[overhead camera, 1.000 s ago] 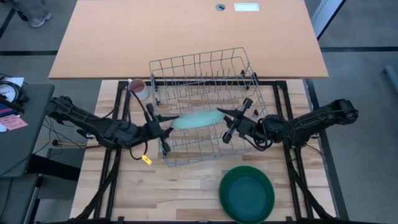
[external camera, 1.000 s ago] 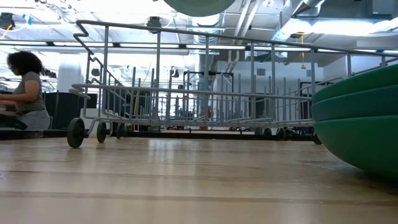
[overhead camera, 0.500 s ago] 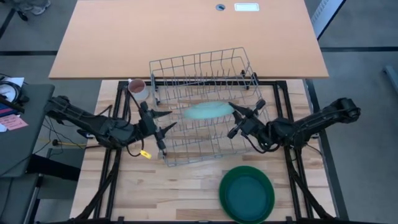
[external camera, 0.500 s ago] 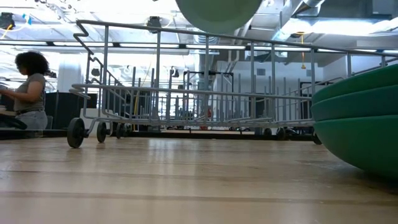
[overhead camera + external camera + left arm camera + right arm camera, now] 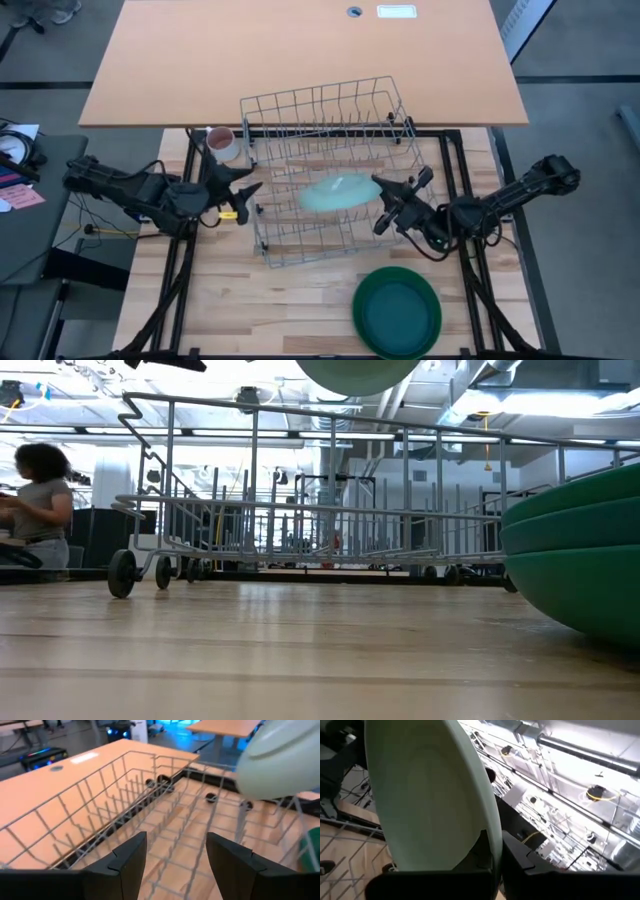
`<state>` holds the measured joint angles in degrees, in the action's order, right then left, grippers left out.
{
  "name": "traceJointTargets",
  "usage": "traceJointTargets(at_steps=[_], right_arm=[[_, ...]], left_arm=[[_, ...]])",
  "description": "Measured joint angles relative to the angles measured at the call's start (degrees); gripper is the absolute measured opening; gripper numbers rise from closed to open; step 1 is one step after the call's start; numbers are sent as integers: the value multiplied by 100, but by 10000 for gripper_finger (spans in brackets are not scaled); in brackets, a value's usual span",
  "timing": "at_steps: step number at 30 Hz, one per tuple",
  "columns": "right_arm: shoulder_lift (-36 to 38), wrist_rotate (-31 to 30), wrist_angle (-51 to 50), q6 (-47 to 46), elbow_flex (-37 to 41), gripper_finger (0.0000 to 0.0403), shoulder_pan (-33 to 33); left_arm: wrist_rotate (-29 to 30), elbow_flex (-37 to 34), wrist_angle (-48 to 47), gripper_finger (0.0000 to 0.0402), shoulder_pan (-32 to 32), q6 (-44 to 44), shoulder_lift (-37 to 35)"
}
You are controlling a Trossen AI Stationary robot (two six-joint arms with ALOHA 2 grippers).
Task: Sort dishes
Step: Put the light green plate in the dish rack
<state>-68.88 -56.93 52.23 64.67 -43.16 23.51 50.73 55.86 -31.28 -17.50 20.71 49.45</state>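
Danger was near: the right gripper [image 5: 385, 212] pinched only the mint plate [image 5: 338, 192]'s edge above the rack [image 5: 330, 170], so it could slip and crack, while the left gripper [image 5: 240, 187] stood open.

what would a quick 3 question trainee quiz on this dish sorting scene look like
1. Which hand grips the mint plate?
2. True or false: the left hand is shut.
3. The green plates sit: A in the rack, B on the table in front of it, C on the mug.

Key:
1. The right hand, clamped on its rim over the rack.
2. False; it is open and empty, beside the rack.
3. B
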Motion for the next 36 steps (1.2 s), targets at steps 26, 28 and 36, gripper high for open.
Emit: traceJointTargets(at_steps=[26,28,36], right_arm=[[897,2830,-1003,434,-7,15,-1940],[1150,3370,-1186,162,-7,15,-2270],[1983,6744,-1890,-466,-9,14,-3382]], left_arm=[[-1345,0,89,199,1125,-1181,487],[-1376,0,62,199,1192,-1215,507],[-1724,0,48,199,1353,-1340,540]])
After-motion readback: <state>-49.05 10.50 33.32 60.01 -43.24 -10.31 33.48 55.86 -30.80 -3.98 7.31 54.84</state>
